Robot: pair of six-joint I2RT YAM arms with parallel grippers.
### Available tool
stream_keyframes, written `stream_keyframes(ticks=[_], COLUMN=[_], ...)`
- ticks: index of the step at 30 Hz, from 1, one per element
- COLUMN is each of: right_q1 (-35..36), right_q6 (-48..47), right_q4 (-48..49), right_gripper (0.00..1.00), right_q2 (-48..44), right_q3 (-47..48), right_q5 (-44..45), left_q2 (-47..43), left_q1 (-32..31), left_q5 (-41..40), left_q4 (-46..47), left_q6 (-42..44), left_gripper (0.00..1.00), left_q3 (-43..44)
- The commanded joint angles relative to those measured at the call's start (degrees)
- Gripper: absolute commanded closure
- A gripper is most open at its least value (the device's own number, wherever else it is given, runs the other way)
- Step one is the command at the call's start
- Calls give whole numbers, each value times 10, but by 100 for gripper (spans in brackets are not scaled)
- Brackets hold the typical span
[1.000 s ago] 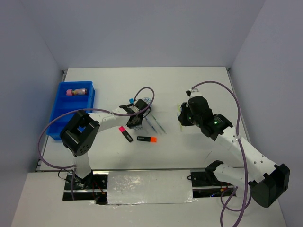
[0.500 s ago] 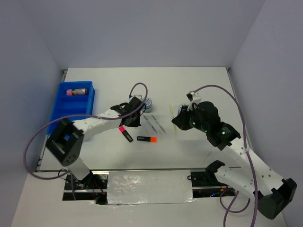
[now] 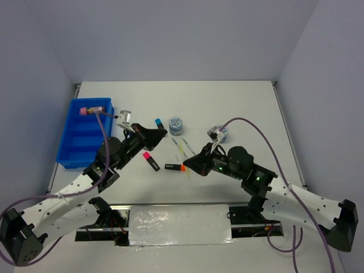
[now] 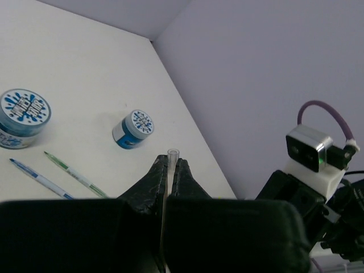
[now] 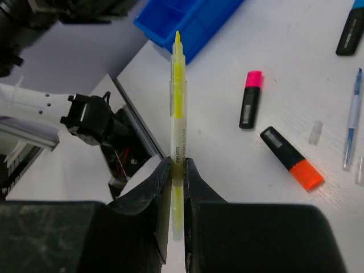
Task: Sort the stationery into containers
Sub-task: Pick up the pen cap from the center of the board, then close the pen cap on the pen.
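My right gripper [image 5: 178, 162] is shut on the yellow stick [image 5: 177, 108] and holds it above the table, tip towards the blue tray [image 5: 187, 20]. In the top view this gripper [image 3: 190, 163] hangs by the orange highlighter [image 3: 176, 167]. My left gripper [image 4: 169, 162] is shut on a thin clear tube [image 4: 172, 154]; in the top view it [image 3: 161, 134] is above the pink highlighter [image 3: 151, 161]. The tray [image 3: 71, 139] holds a pink tube [image 3: 94, 110]. Two blue jars [image 3: 177, 125] [image 3: 220, 132], a blue-capped highlighter [image 3: 158, 123] and thin pens [image 3: 182, 149] lie on the table.
A small clear cap [image 5: 315, 132] lies beside the orange highlighter [image 5: 291, 158], near a blue pen [image 5: 351, 125]. The pink highlighter [image 5: 250, 107] lies left of them. The right arm's wrist camera [image 4: 313, 153] is close to my left gripper. Walls enclose the table.
The left gripper has risen well above the table. The right gripper has carried the yellow stick left and nearer, to the orange highlighter, uncovering the second jar.
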Motion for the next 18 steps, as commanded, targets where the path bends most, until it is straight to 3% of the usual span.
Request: stream_keyframes(ticks=[1, 7, 18], right_q1=[25, 51, 68], right_q6=[21, 24, 11], right_q4=[90, 96, 105], right_gripper=[100, 100, 100], right_q2=[16, 73, 90], right_q3=[11, 38, 56], right_q5=[49, 52, 52], left_q2=[-23, -53, -65], left_q1=[-2, -2, -2], left_q5=[42, 42, 42], left_q4=[146, 172, 191], left_q6=[-38, -47, -62], left_gripper=[100, 100, 100], left_q3=[-27, -63, -79])
